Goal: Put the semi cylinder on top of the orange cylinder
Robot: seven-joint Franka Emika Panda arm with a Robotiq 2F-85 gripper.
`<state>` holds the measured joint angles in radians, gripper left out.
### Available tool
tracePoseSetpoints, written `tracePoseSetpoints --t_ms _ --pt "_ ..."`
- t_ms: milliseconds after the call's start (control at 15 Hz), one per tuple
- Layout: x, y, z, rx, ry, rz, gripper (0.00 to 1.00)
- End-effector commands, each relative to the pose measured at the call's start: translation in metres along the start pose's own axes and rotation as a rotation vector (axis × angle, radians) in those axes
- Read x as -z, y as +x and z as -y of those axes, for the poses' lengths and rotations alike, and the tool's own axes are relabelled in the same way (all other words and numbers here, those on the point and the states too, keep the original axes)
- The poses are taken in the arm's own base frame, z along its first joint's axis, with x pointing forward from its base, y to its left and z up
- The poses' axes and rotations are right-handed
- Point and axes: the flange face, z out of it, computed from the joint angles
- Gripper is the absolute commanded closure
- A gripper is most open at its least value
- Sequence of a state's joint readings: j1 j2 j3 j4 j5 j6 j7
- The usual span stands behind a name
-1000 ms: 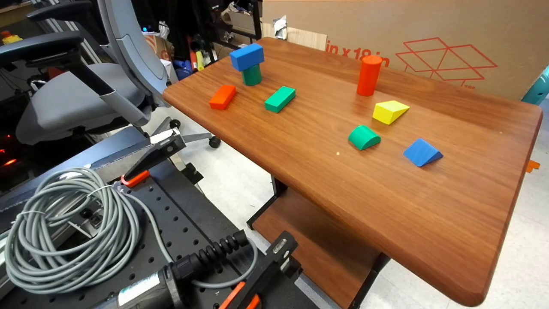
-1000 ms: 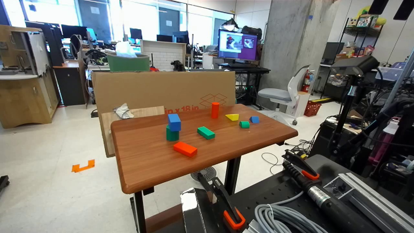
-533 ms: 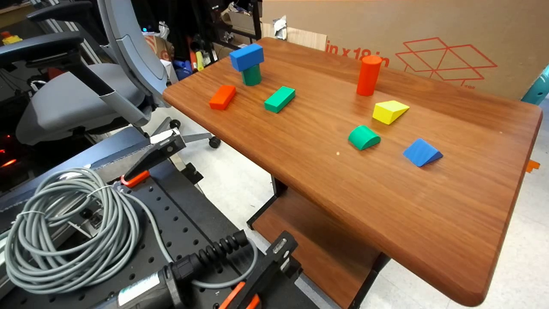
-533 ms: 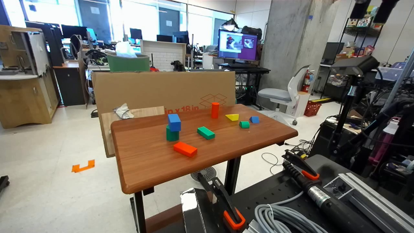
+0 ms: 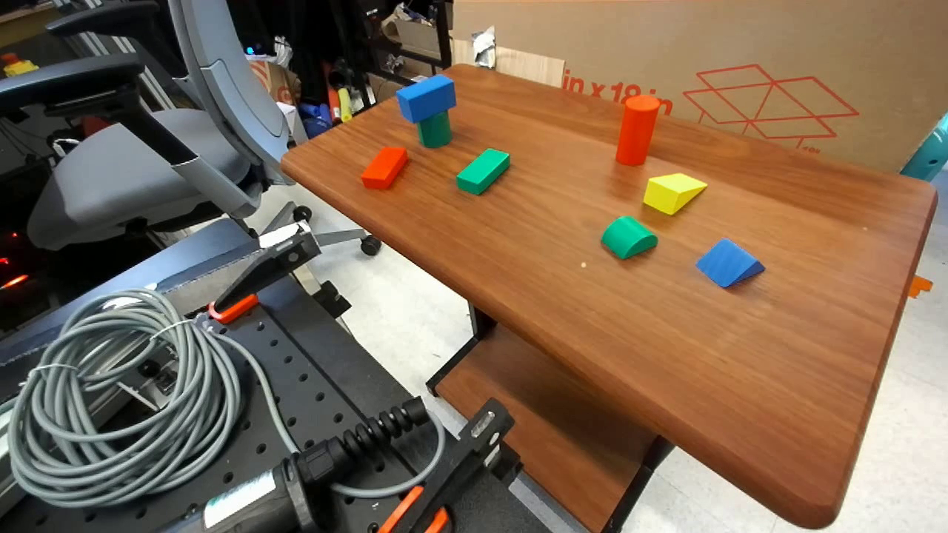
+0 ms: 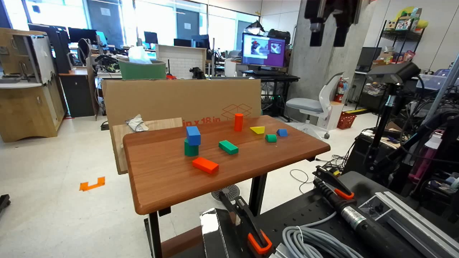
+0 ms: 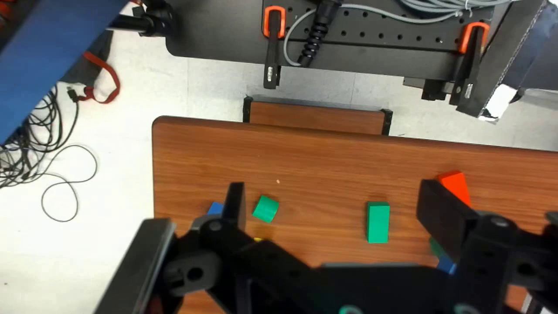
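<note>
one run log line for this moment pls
gripper: open, holding nothing; semi cylinder: on table, curved side up, apart from orange cylinder; orange cylinder: upright on table; stacking: not yet done

Robotiq gripper (image 6: 327,38), black, two-fingered: pointing downward from the top edge in an exterior view; fingers (image 7: 236,204) spread well apart in wrist view.
</note>
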<state>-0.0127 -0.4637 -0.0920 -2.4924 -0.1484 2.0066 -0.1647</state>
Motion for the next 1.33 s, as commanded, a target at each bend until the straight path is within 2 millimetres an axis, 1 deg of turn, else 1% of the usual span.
tracePoseSetpoints --t_ms 0,67,200,400,533,733,867,1067,1267 --pt "-0.030 0.067 -0.003 -0.022 0.040 0.065 0.00" --pt "-0.040 0.084 -0.003 -0.031 0.051 0.072 0.00" --pt "-0.060 0.107 -0.008 -0.072 0.078 0.092 0.00" --pt "-0.097 0.136 -0.013 -0.141 0.092 0.126 0.00" --pt "-0.118 0.149 -0.014 -0.179 0.084 0.148 0.00" --pt "-0.148 0.161 -0.018 -0.228 0.062 0.159 0.00" --pt "-0.167 0.164 -0.023 -0.257 0.063 0.169 0.00" --pt "-0.185 0.170 -0.032 -0.301 0.073 0.177 0.00" --pt "-0.197 0.174 -0.040 -0.336 0.083 0.155 0.00"
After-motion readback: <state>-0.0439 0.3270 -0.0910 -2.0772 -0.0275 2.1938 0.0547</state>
